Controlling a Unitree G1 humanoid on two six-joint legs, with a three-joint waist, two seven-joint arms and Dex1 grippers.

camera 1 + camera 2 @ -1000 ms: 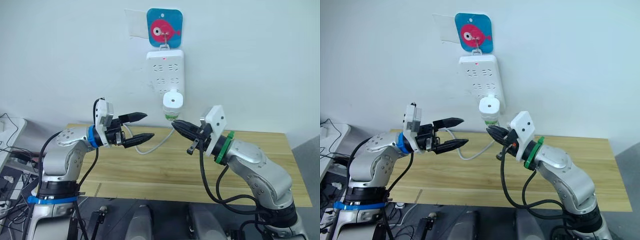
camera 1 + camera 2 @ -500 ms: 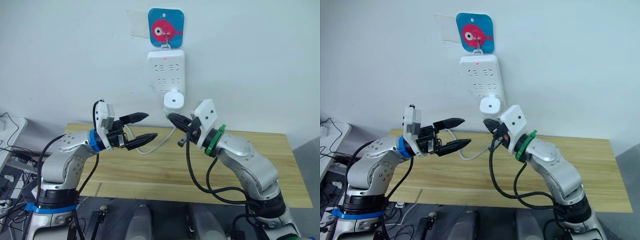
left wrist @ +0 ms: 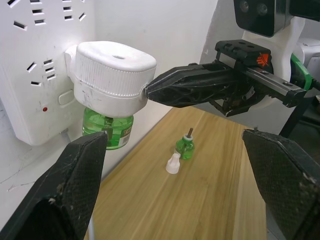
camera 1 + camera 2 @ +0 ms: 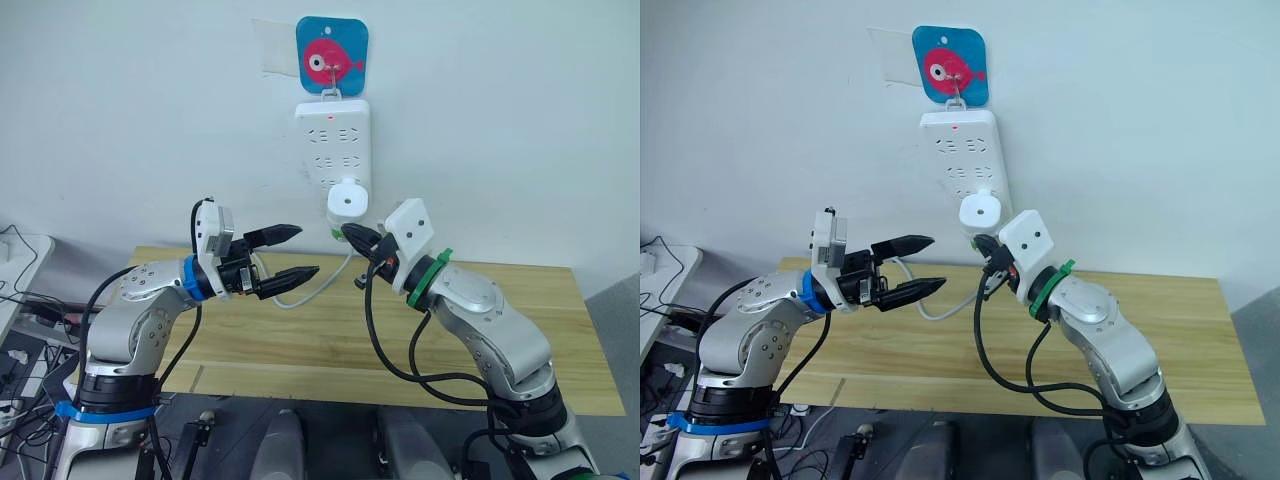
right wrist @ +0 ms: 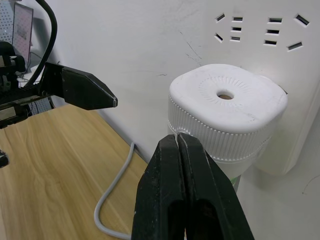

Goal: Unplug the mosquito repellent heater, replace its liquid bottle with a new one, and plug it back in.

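The small white rounded plastic heater (image 3: pixel 112 75) w/ round top vent sits plugged into a lower socket of the long white wall-hung power strip (image 4: pixel 333 140). A translucent green bottle (image 3: pixel 107 131) is screwed in under it. On the pale wood tabletop (image 3: pixel 210 200) stand a tiny green bottle w/ bare wick neck (image 3: pixel 185 146) and, just beside it, a small white cap (image 3: pixel 173 163), off any bottle.

Progress, judged: which step this is can't be fixed from here. Heater is in the socket w/ a bottle fitted, and an uncapped bottle stands loose on the table, so it's either not started or nearly done.

Right gripper (image 5: pixel 181 150): black fingers pressed together, holding nothing, tips touching or nearly touching the heater's ribbed side band, at the side away from the strip. Left gripper (image 4: pixel 296 252): fingers spread wide, empty, hovering near the heater, apart from it.

Room: wall and strip face directly behind the heater, so only outward pull is free. White cable (image 5: pixel 116 192) trails below onto the table, near the wall. Table mostly bare; loose bottle and cap sit well in from visible edges.
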